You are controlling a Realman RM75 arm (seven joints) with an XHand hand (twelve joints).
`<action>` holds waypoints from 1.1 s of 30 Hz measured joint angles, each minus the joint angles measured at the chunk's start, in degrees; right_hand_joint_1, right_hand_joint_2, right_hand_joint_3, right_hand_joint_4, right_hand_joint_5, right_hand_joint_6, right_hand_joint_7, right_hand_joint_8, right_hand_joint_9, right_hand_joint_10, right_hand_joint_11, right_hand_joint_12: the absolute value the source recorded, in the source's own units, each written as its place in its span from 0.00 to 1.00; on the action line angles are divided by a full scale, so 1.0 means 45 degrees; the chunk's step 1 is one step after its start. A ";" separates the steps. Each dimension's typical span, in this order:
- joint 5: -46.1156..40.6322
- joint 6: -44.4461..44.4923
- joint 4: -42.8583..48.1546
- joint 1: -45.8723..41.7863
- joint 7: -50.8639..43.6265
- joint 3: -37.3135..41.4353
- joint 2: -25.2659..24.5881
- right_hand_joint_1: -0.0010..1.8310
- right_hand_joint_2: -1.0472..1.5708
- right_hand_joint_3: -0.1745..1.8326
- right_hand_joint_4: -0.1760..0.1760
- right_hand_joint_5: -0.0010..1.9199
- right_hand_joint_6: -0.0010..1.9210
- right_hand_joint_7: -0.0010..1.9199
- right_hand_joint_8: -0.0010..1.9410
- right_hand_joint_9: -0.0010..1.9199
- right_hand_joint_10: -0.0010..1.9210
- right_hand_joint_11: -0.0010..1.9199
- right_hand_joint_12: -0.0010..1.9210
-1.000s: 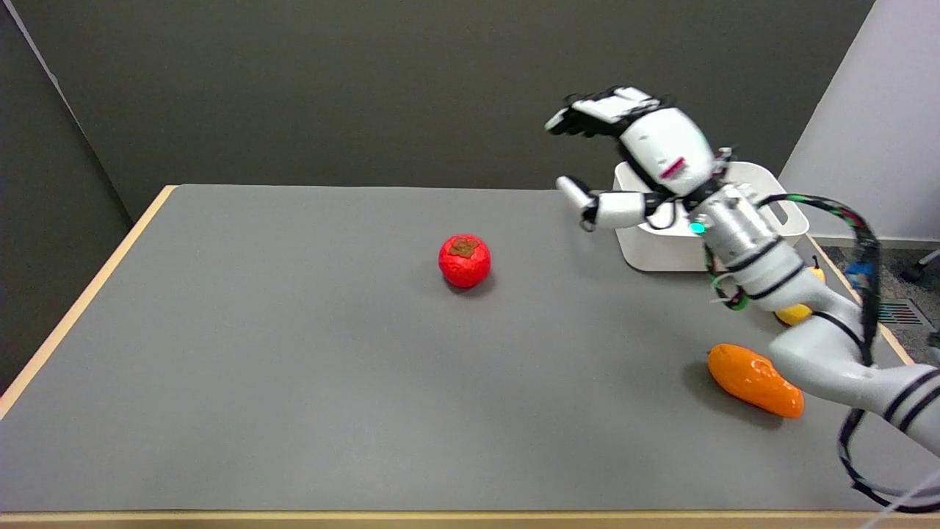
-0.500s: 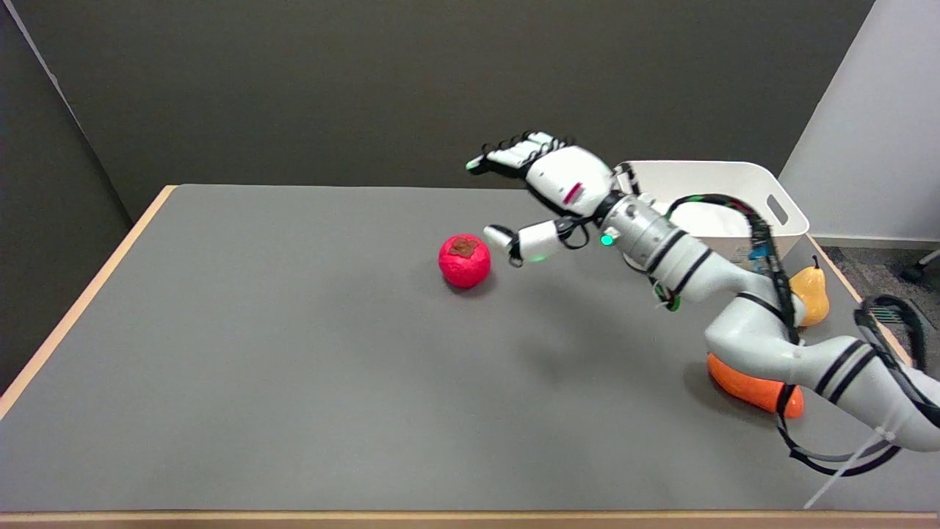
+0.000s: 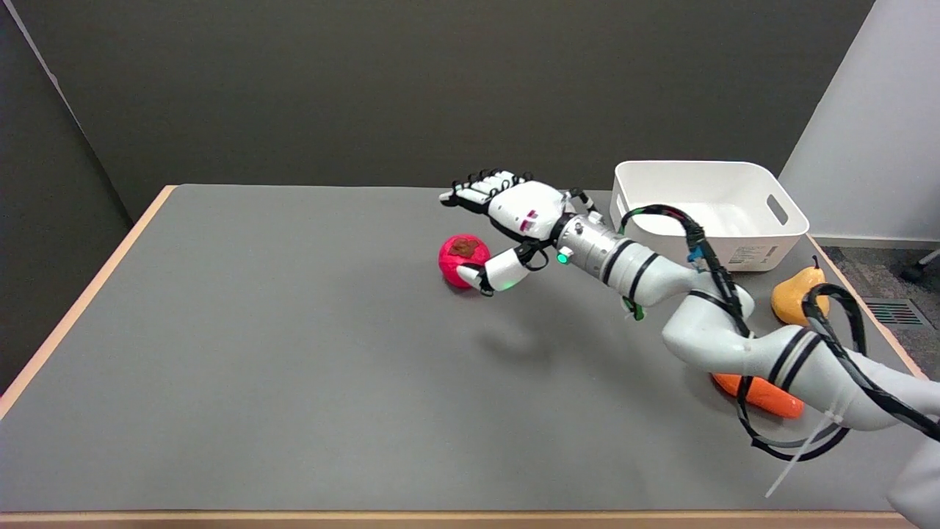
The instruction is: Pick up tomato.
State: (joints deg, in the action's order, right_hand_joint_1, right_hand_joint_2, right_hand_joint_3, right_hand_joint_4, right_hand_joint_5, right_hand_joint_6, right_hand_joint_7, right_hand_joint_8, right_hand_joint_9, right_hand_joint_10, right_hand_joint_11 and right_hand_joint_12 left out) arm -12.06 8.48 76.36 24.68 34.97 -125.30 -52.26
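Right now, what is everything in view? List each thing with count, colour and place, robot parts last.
tomato: one, red with a brown top, on the table at its middle, beside the hand.
bin: one, white, far right of the table.
pear: one, yellow, right edge, near the bin.
orange vegetable: one, orange, near right, partly hidden under the arm.
table: one, grey top with a wooden edge.
right arm: one, white, reaching in from the lower right.
right hand: one, black and white, open, fingers above the tomato and thumb at its near side.

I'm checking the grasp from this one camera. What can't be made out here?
- Whether the right hand touches the tomato: its thumb overlaps the fruit's near side in the head view.
- Most of the orange vegetable: the forearm covers it.
- The white bin label: too small.
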 measured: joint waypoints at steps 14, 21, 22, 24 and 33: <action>0.0139 -0.0628 -0.1498 0.1469 0.0020 -0.1400 -0.0964 0.22 0.63 0.53 0.75 0.07 0.18 0.10 0.14 0.07 0.32 0.05 0.64; 0.0179 -0.0687 -0.2348 0.2065 0.0025 -0.1826 -0.1482 0.21 0.62 0.56 0.75 0.07 0.20 0.09 0.15 0.07 0.33 0.06 0.64; 0.0181 -0.0690 -0.2506 0.2148 0.0026 -0.1881 -0.1558 0.22 0.62 0.55 0.75 0.07 0.20 0.10 0.14 0.07 0.32 0.05 0.65; 0.0183 -0.0694 -0.2710 0.2254 0.0027 -0.1953 -0.1669 0.22 0.62 0.55 0.75 0.07 0.20 0.10 0.14 0.07 0.32 0.05 0.65; 0.0191 -0.0752 -0.3865 0.2742 0.0034 -0.2254 -0.2188 0.27 0.63 0.56 0.77 0.08 0.21 0.13 0.15 0.11 0.34 0.07 0.66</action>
State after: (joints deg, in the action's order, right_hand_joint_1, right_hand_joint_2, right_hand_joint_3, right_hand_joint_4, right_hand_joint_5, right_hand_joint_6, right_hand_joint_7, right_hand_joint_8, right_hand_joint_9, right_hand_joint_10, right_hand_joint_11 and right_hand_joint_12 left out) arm -11.20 5.10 58.97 37.01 35.12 -135.44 -62.11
